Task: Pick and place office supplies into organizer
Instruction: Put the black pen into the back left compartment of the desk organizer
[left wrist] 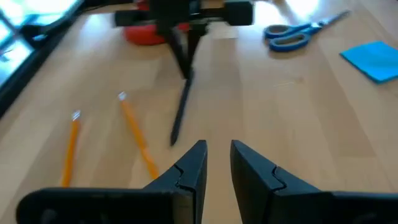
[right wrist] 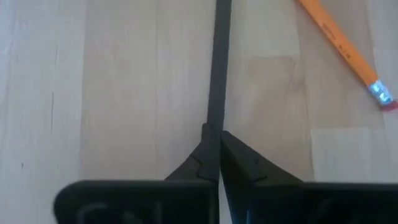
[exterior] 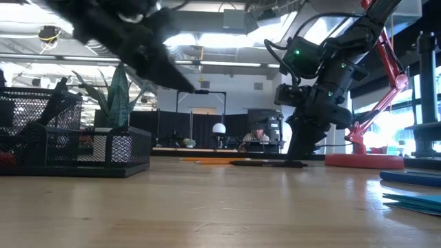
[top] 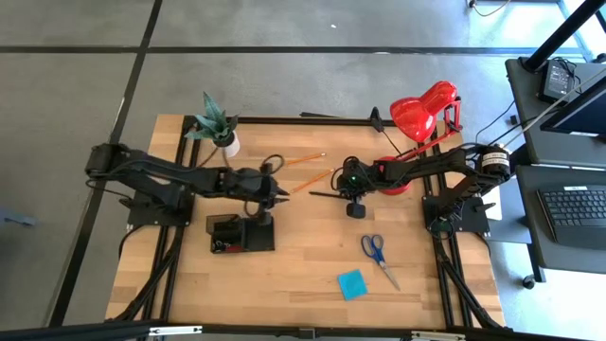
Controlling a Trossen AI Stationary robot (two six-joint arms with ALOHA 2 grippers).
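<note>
A black pen (right wrist: 219, 62) lies out leftward from my right gripper (right wrist: 213, 135), which is shut on it near the table's middle (top: 339, 193). My left gripper (left wrist: 217, 152) hovers open a short way to the pen's left (top: 284, 192), above the table (exterior: 198, 89), touching nothing. Two orange pencils (left wrist: 137, 137) (left wrist: 70, 149) lie flat on the wood beyond the pen. The black mesh organizer (top: 241, 233) stands just near of the left gripper. Blue-handled scissors (top: 379, 256) and a blue sticky pad (top: 352, 283) lie toward the near right. My right gripper pinches the black pen between its two fingers at the pen's right-hand end (right wrist: 214, 121). The fingers come slanting down from the table's right and lie along the pen, which sticks out past their tips. The pen stays low and about level (exterior: 265, 163); whether it clears the wood, I cannot tell.
A potted green plant (top: 218, 128) stands at the far left of the table, a red desk lamp (top: 426, 114) at the far right behind my right arm. Bare wood lies between the organizer and the scissors. A person sits far off in the room (exterior: 258, 134).
</note>
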